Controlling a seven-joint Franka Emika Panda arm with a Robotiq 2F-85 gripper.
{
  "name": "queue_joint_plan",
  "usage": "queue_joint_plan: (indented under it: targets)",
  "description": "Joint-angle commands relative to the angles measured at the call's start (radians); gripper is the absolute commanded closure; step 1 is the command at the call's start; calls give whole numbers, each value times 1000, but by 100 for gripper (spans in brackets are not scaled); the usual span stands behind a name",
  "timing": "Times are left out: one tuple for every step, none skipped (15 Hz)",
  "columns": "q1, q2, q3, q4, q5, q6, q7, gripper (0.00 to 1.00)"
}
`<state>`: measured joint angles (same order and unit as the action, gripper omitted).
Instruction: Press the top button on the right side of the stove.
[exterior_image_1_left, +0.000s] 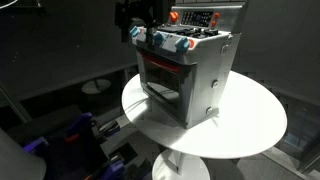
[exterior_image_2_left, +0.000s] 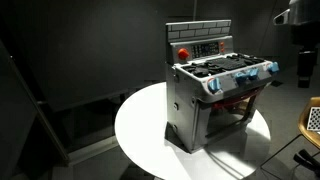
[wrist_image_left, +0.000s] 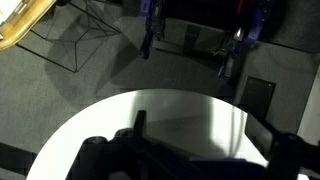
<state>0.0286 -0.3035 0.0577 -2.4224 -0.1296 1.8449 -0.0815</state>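
The silver-grey toy stove (exterior_image_1_left: 200, 85) stands on a round white table (exterior_image_1_left: 250, 125), and both exterior views show it (exterior_image_2_left: 190, 105). It has blue and red knobs along its front top edge, a red-lit oven window and a back panel with a red button (exterior_image_2_left: 183, 52). My dark gripper (exterior_image_1_left: 134, 22) hangs above and just off the stove's front knob corner, apart from it. Its fingers merge with the dark background. In the wrist view the table top (wrist_image_left: 180, 115), the floor and dark blurred shapes along the bottom edge show.
A second small round white table (exterior_image_1_left: 97, 87) stands lower behind. Blue and purple clutter (exterior_image_1_left: 75, 130) lies on the floor beside the table base. A wicker object (exterior_image_2_left: 313, 120) sits at the frame edge. A yellow object (wrist_image_left: 25, 25) and wire stand (wrist_image_left: 75, 45) are on the floor.
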Motion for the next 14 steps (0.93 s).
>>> queue_joint_plan:
  targets:
    - [8, 0, -7, 1, -2, -1, 2, 0]
    - [8, 0, -7, 1, -2, -1, 2, 0]
    - [8, 0, -7, 1, -2, -1, 2, 0]
    - [8, 0, -7, 1, -2, -1, 2, 0]
    - [8, -1, -7, 2, -2, 4, 1, 0]
    - [7, -3, -7, 6, -2, 12, 8, 0]
    - [8, -3, -8, 14, 4, 14, 8, 0]
    - [8, -3, -7, 20, 5, 24, 11, 0]
    - [8, -4, -7, 28, 8, 33, 13, 0]
    - [9, -4, -7, 39, 13, 43, 17, 0]
    - [10, -4, -7, 51, 17, 54, 19, 0]
    - [10, -4, -7, 65, 21, 65, 22, 0]
    - [10, -3, -7, 77, 21, 76, 26, 0]
    - [9, 1, -7, 95, 24, 83, 30, 0]
